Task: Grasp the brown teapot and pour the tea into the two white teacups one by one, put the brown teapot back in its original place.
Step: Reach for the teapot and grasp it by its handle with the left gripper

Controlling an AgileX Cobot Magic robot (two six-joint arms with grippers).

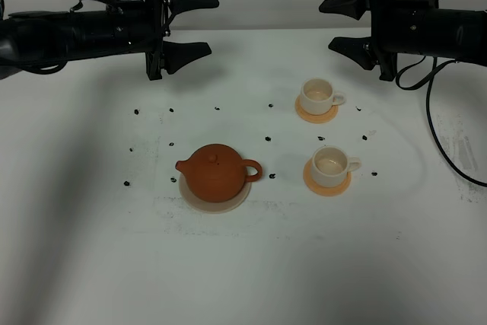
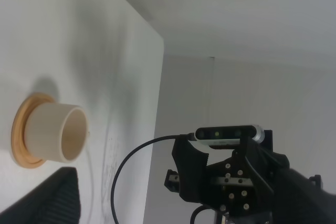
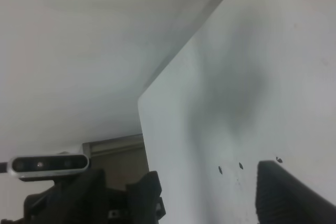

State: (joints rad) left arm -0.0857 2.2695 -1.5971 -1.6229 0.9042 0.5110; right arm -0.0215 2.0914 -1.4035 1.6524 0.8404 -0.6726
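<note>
The squat terracotta clay teapot (image 1: 217,176) is sitting on its pale beige disc (image 1: 199,202), handle (image 1: 255,170) pointing rightward, nearer the left tool (image 1: 204,24), which is hovering wide open well beyond it.

A white cup (image 2: 58,132) stands on an orange coaster (image 2: 20,129) on the white table (image 2: 79,35), its open mouth in plain sight. It sits a little way in from one edge of the table, past which a grey wall (image 2: 252,35) rises. Against that wall is the other arm (image 2: 252,187), black, carrying a silver camera (image 2: 228,133) and a looping black cable (image 2: 126,166). One ribbed black finger (image 2: 50,203) shows near the cup, clear of it.
</note>
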